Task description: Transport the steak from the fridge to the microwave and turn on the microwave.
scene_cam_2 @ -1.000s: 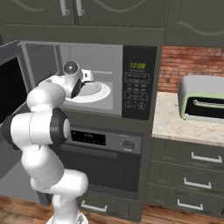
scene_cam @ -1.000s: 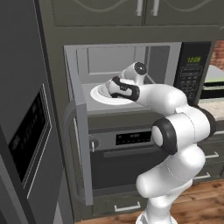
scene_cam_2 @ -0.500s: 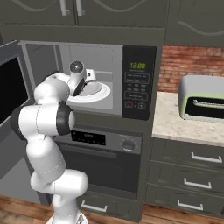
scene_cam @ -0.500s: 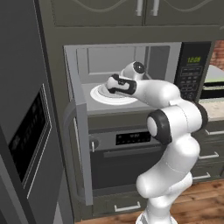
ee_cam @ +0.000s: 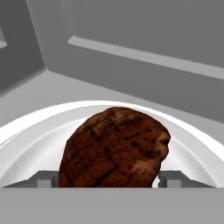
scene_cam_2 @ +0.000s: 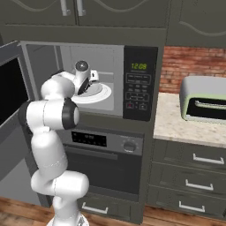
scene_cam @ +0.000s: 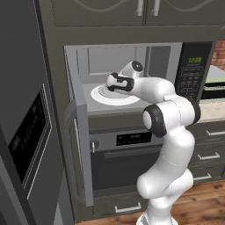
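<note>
Steak (ee_cam: 114, 148) is seen w/in the microwave (scene_cam_2: 110, 79) cavity, resting on the white turntable (ee_cam: 26, 131). Pincer (ee_cam: 107, 180) is open around steak, one fingertip (ee_cam: 46, 178) at each flank, presumably so the meat is left at plate centre. Door (scene_cam: 81, 145) is swung open at left. Keypad (scene_cam_2: 137, 88) at right is judged untouched; door closing and start are outstanding.

Light is soft and even across all three rendered views, with no clear single source and no glare. The dark cabinets (scene_cam: 132, 17) read dim, while the microwave (scene_cam_2: 106, 79) cavity is a pale, flat grey. Shadows are faint. Edges stay sharp with no lens bending. In the hand view the steak (ee_cam: 114, 148) looks slightly coarse, its texture blocky up close.
</note>
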